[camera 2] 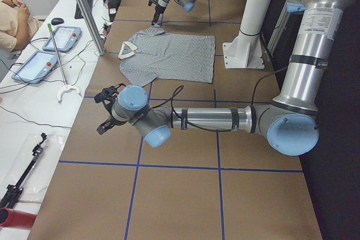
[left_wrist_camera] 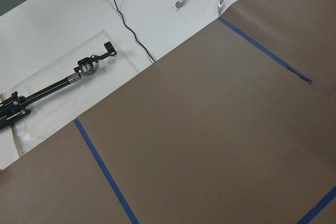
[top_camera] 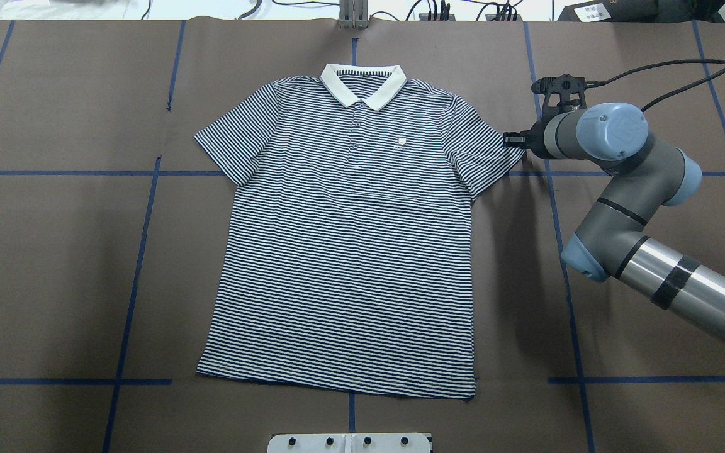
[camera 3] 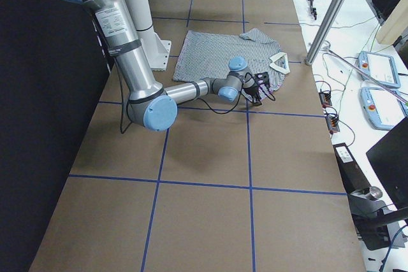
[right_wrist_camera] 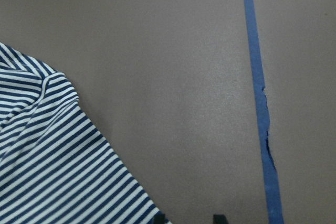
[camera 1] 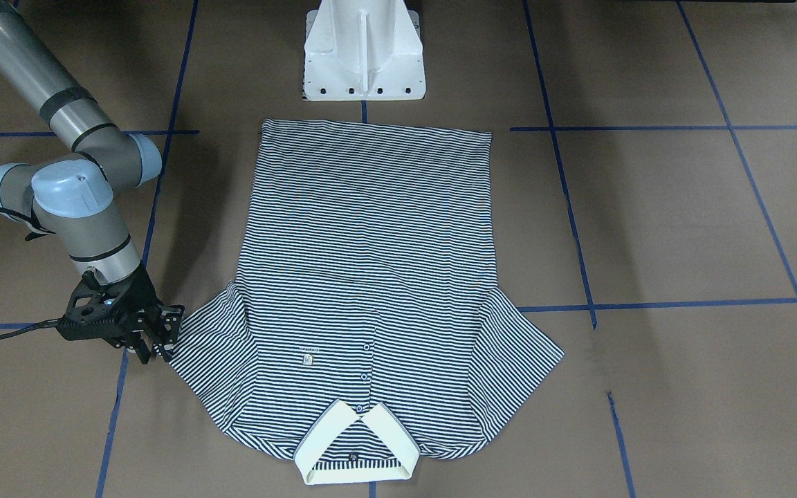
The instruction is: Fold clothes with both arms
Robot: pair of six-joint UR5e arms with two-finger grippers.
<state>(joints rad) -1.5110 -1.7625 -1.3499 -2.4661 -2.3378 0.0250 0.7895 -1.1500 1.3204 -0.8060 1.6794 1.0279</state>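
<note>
Navy-and-white stripes mark the short-sleeved polo shirt (top_camera: 343, 251), flat and unfolded at centre of the brown bench (top_camera: 54, 283): no fold made. The black right hand (camera 1: 155, 346), at the shirt's 2 o'clock sleeve, fingers parted, holds nothing. The left hand (camera 2: 107, 111) is wide open.

grey metal arms (top_camera: 702, 289), light-blue joint caps (top_camera: 611, 129), black cables (top_camera: 671, 63), black fingers (camera 1: 169, 325)

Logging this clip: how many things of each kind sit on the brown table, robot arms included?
Striped polo shirt: 1
Robot arms: 2, the right arm and the left arm
White pedestal base: 1
Total: 4
</note>
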